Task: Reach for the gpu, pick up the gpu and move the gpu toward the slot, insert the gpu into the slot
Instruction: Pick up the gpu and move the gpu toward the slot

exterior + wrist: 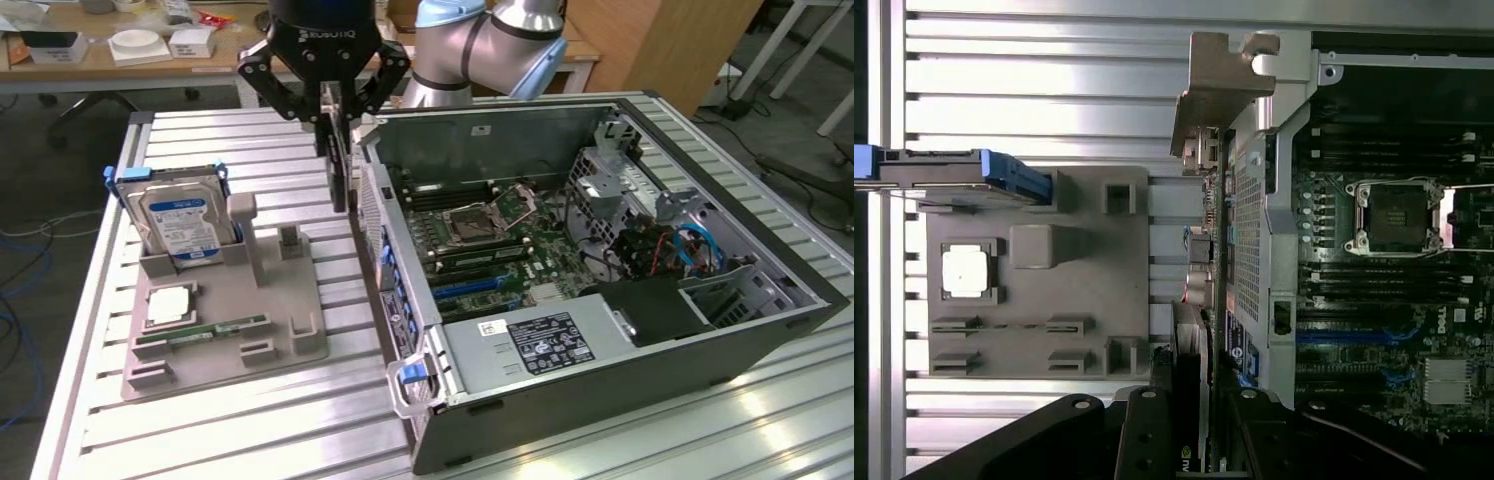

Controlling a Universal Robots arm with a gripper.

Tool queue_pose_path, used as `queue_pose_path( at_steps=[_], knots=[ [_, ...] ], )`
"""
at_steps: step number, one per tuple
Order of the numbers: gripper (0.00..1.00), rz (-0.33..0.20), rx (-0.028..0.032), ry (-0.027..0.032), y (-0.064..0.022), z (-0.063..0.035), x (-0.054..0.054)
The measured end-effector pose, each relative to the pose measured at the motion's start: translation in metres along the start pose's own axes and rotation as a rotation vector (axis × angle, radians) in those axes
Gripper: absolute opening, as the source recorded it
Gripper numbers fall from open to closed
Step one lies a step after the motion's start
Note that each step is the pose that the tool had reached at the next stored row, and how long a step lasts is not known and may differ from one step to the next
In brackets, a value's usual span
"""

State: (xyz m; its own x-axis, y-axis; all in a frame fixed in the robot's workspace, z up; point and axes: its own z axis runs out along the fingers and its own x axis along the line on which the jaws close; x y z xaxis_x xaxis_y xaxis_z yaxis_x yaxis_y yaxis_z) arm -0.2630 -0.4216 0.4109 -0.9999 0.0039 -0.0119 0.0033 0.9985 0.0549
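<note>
gpu (339, 172): upright, hanging edge-down between grey fixture (254, 290) and open computer case (641, 378), close beside case wall.
gripper (334, 118): pinching gpu upper edge.

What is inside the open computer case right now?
A motherboard with an open processor socket, a blue slot, a labelled power supply and blue cables. The power supply covers the board beneath it. The gpu hangs from the hand, not slotted.
</note>
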Motion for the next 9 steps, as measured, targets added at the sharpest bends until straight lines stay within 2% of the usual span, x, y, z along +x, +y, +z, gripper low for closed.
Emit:
queue_pose_path(
  at_steps=[9],
  knots=[
    [0.26, -0.006, 0.0000, 0.0004, 0.0000, 0.0004, -0.015]
  ],
)
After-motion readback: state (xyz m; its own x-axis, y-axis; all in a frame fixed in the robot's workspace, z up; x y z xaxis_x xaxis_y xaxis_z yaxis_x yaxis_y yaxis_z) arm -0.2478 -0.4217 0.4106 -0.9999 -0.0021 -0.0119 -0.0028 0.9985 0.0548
